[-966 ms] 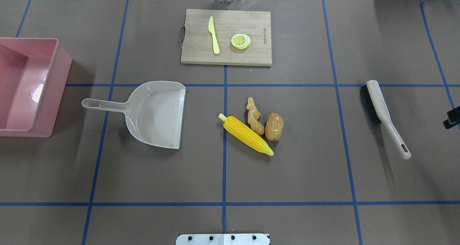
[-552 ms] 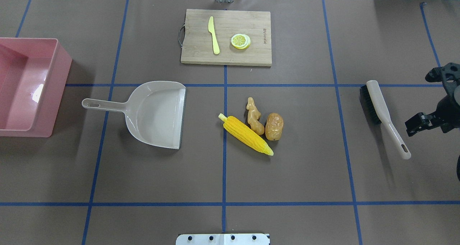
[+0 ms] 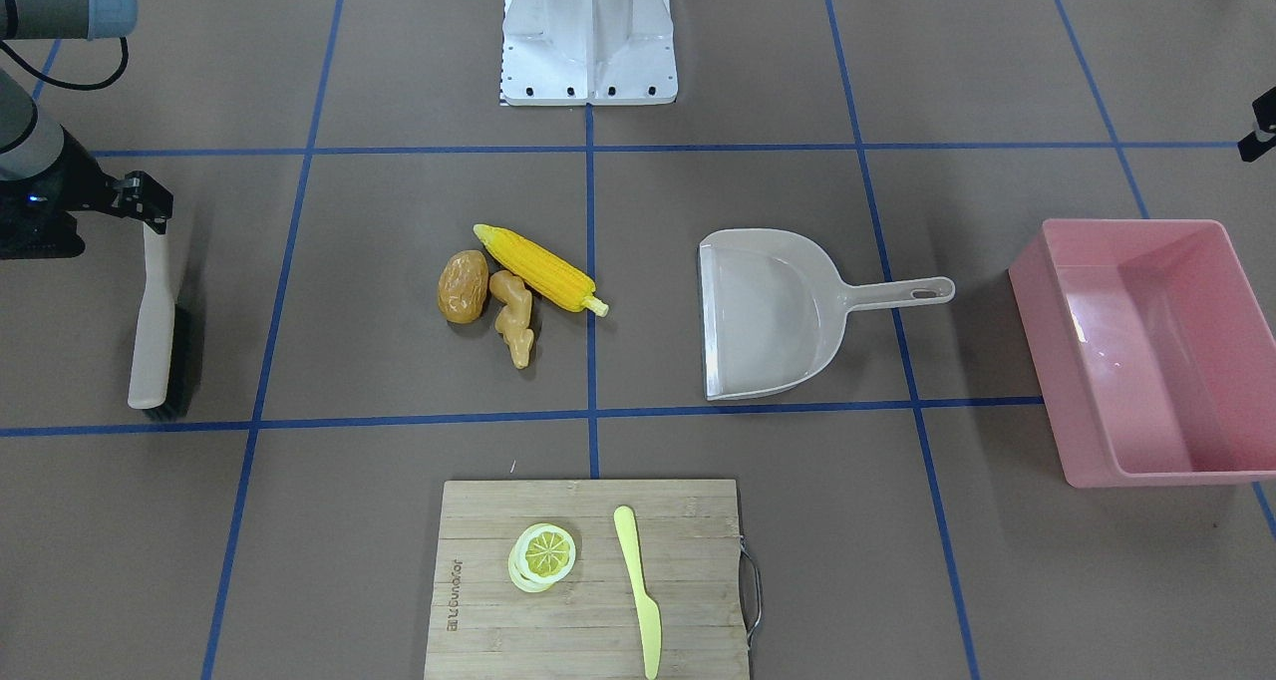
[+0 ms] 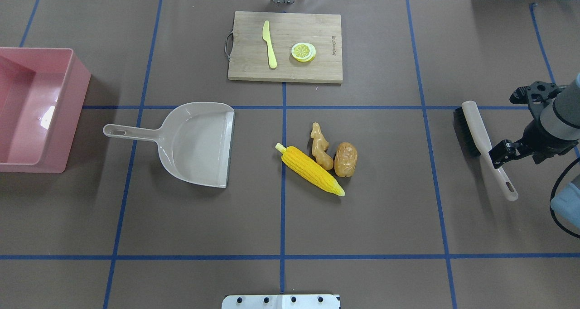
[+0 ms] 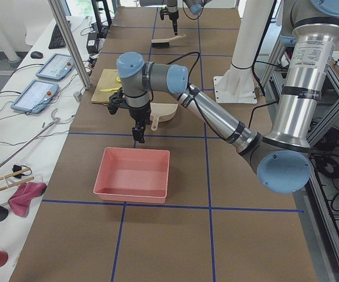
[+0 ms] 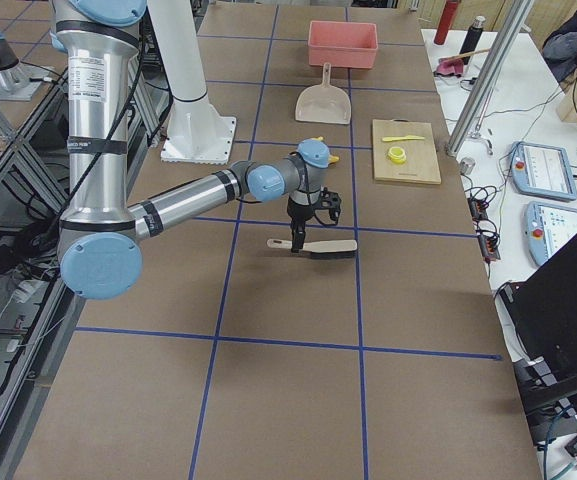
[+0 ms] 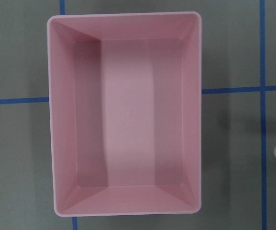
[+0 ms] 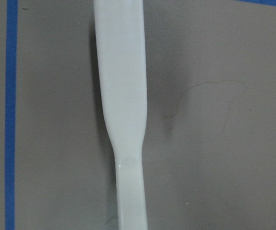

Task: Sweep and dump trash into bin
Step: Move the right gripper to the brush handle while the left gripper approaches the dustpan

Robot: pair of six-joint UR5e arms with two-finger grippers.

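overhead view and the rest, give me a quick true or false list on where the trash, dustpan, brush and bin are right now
1. The pink bin is empty. True.
2. The corn cob lies in the dustpan. False: it lies on the table beside the ginger root and potato, apart from the dustpan.
3. The brush lies on the table with the right gripper at its handle. True.
4. The left gripper holds the dustpan. False: it hangs over the pink bin, and the dustpan's handle is free.
5. The knife lies on the cutting board. True.

Corn [image 4: 310, 171], ginger [image 4: 321, 152], potato [image 4: 346, 159] clustered, dustpan [image 4: 195, 141] left, right gripper [image 4: 497, 157] over brush [image 4: 476, 127]
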